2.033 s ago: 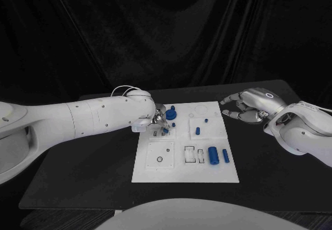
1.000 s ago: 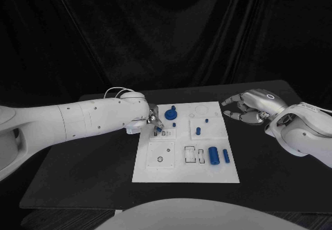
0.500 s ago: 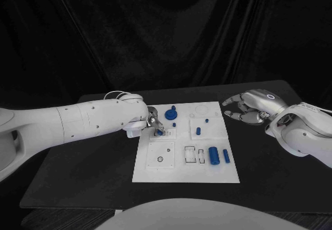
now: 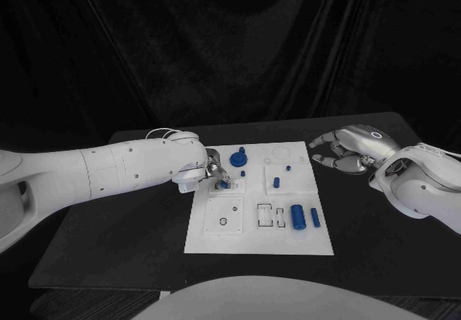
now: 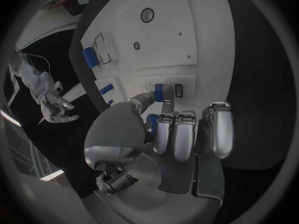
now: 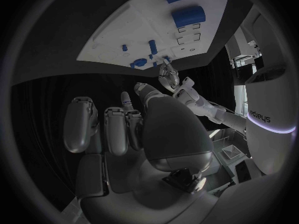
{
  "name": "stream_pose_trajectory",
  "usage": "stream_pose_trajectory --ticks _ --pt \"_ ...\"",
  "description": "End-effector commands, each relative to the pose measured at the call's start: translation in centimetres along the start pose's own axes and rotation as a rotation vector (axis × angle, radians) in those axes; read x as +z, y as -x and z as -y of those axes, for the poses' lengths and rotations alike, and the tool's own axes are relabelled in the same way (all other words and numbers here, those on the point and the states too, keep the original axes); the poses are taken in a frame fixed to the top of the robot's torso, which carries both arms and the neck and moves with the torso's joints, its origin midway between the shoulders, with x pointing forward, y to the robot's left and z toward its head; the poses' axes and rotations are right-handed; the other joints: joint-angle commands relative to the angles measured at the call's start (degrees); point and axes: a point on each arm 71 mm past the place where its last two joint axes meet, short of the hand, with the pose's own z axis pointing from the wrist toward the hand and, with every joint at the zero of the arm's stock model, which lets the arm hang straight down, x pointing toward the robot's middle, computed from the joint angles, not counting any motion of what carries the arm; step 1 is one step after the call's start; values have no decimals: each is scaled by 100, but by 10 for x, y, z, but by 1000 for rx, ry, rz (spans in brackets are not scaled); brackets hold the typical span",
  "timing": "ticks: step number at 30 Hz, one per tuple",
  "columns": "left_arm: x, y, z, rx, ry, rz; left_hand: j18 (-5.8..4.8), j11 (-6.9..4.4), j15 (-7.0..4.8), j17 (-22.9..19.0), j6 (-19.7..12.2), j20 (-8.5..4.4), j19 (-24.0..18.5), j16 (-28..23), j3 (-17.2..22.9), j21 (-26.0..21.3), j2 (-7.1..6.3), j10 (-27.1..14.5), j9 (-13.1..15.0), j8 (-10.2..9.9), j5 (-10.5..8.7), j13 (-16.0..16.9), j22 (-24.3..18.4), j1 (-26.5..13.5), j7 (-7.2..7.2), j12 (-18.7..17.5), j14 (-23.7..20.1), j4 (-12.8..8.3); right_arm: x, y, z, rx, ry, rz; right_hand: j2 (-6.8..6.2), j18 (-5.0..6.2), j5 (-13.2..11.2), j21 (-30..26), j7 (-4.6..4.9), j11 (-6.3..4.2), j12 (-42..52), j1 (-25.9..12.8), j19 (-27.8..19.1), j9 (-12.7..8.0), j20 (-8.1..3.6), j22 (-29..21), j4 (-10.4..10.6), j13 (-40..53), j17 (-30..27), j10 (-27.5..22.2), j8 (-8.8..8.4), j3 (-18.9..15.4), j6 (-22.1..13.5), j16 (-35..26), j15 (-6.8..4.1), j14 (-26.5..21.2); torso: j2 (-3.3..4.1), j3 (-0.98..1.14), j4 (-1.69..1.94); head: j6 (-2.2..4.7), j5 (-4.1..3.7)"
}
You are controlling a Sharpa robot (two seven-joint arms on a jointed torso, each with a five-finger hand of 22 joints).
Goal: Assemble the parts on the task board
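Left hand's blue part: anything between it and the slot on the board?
Nothing visible. The left hand pinches the small blue part right at the task board, beside an open rectangular slot. No other piece lies between them.

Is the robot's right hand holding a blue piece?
No, the right hand hangs over the black table beside the task board, fingers curled with nothing in them.
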Motion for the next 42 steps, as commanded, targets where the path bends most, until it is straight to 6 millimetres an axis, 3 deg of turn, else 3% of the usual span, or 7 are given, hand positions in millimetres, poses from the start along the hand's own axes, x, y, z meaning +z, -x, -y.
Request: stream_pose_trajectory --ticks 1,28,42 --pt "1 -1 3 -25 -26 14 -8 -34 -36 1509 3 -2 49 15 64 25 59 608 -6 -34 25 1505 668 -19 -30 16 617 -14 0 -1 1 -1 -20 -5 -16 118 17 -33 22 44 -35 49 -41 -10 -6 992 -5 500 173 -10 -37 40 23 -29 40 303 -1 1 -2 0 -4" --pt "1 -4 3 -38 -43 24 -6 -34 -36 1509 4 -4 44 15 91 18 64 608 -6 -53 38 1505 663 -21 -28 16 617 -23 -1 -3 2 1 -27 -10 -17 121 25 -46 24 47 -38 51 -46 -13 -5 989 -9 495 159 -14 -39 50 23 -37 41 299 -2 0 -2 0 2" --pt "3 -8 -2 -35 -29 7 3 -33 -36 1509 3 -4 17 15 103 -5 64 608 -6 -62 41 1505 639 -23 -26 16 617 -27 -1 -5 3 2 -31 -20 -17 121 25 -46 24 47 -38 51 -46 -13 -5 989 -9 495 159 -14 -39 50 23 -37 41 299 -2 -1 0 0 44"
